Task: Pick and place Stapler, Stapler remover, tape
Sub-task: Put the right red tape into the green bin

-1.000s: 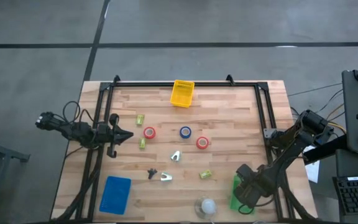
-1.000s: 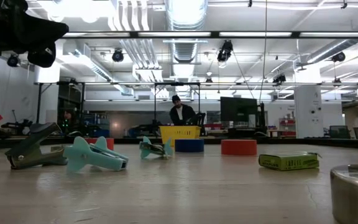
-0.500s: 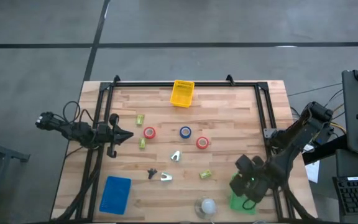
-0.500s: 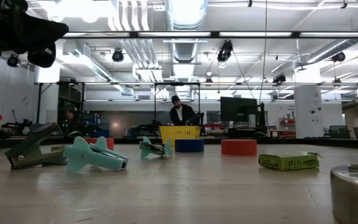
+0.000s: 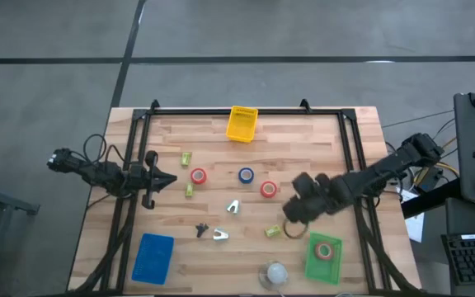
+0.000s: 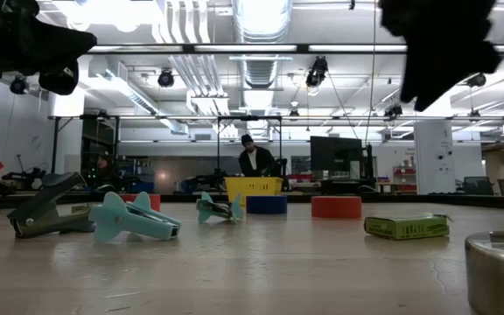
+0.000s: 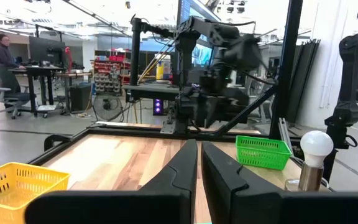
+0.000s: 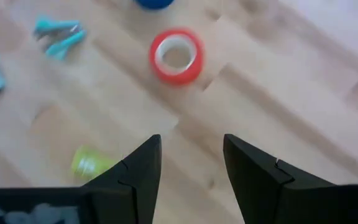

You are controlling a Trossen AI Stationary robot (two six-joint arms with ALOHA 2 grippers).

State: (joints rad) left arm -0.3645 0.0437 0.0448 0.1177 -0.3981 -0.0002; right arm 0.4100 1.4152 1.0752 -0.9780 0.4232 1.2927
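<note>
1. Red ring-shaped tape rolls lie on the wooden table [image 5: 303, 148]: one red tape roll [image 5: 268, 189] near the middle, a second red roll [image 5: 198, 175] further left, and a blue tape roll [image 5: 246, 174] between them.
2. A pinkish tape roll [image 5: 324, 252] sits inside the green mesh tray [image 5: 311, 266] at the table's near right.
3. Small teal staple removers [image 5: 233, 206] and [image 5: 220, 235] lie in the middle; a dark staple remover [image 5: 201, 229] lies just beside the second.
4. Yellow-green staplers [image 5: 273, 231], [image 5: 189, 190] and [image 5: 185, 157] lie scattered on the wood.
5. The right gripper [image 5: 291, 221] hangs above the table near the red tape roll, its fingers [image 8: 138, 171] spread apart and holding nothing.
6. The left gripper [image 5: 165, 179] waits at the left edge, its fingers [image 7: 185, 165] nearly together.
7. A yellow mesh tray [image 5: 242, 123] stands at the far edge, a blue tray [image 5: 153, 256] at the near left, a white bulb-like object [image 5: 275, 272] at the near edge.
</note>
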